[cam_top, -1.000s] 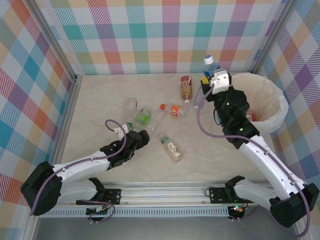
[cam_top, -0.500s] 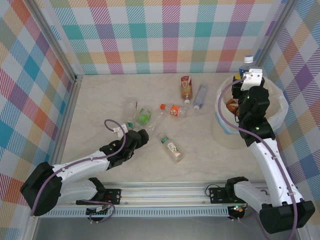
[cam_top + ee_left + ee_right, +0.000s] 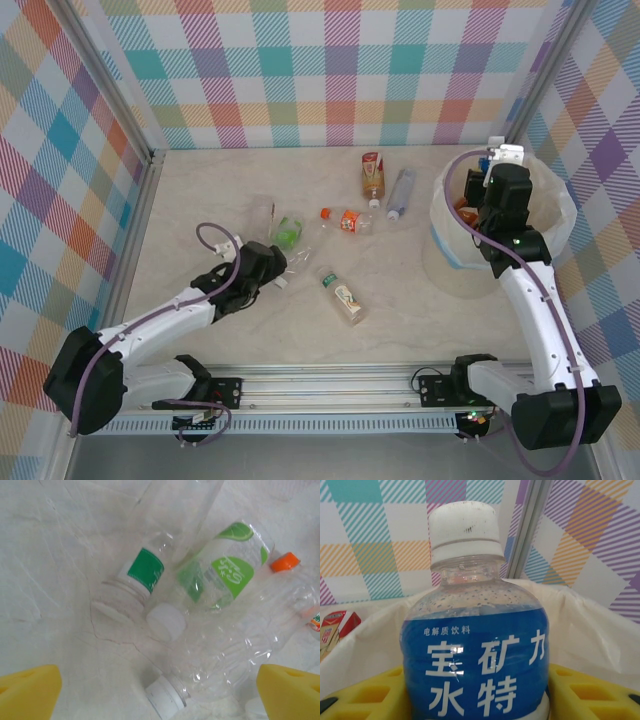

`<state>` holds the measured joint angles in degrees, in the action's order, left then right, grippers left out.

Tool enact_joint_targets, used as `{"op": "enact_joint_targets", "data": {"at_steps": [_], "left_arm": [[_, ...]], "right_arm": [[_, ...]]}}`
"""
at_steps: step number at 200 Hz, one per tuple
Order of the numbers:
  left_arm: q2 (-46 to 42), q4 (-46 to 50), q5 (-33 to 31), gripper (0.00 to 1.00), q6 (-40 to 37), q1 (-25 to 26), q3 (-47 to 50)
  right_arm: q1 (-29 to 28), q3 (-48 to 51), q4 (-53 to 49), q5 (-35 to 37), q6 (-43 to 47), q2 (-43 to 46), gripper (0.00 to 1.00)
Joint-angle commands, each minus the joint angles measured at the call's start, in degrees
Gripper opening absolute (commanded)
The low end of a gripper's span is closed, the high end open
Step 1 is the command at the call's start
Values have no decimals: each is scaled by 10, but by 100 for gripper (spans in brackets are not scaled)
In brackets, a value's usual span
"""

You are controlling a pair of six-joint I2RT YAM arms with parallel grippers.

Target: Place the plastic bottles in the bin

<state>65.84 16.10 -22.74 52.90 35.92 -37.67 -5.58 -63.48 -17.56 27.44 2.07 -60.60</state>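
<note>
Item: blue-labelled bottle (image 3: 475,655), clamped upright in our right gripper (image 3: 475,695) at the rim of the bin (image 3: 560,205), far right corner of the bench (image 3: 190,210). We judge it should clear the rim before we let go.
Left gripper (image 3: 160,692): spread wide, near the green-labelled bottle (image 3: 225,565), left of centre.

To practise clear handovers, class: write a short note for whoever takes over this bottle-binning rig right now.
Right tool: shut on the blue-label bottle, held upright above the bin; not yet dropped.
Left tool: open, low over a clear bottle beside the green-label bottle.
Done: something orange lies in the bin.
Left: release the blue one, then clear roughly seven bottles lying on the table.
</note>
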Motion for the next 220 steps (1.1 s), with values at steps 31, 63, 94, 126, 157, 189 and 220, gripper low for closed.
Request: {"op": "enact_joint_targets", "data": {"at_steps": [31, 63, 94, 126, 157, 189, 220], "left_arm": [[2, 41, 59, 100, -55, -82, -34], [36, 66, 158, 100, -97, -143, -61], [77, 99, 182, 100, -147, -166, -89], [103, 120, 183, 100, -160, -187, -105], [117, 122, 182, 100, -172, -199, -105], [110, 116, 174, 100, -176, -206, -96], [105, 103, 221, 100, -194, -218, -90]], "right_arm": [[3, -12, -35, -53, -28, 8, 69], [3, -7, -29, -51, -35, 12, 82], [3, 2, -16, -53, -42, 19, 91], [3, 6, -6, -71, -50, 31, 100], [4, 8, 5, -106, -58, 50, 100], [3, 38, 59, -236, -33, 84, 100], [3, 47, 77, -330, -29, 100, 100]]}}
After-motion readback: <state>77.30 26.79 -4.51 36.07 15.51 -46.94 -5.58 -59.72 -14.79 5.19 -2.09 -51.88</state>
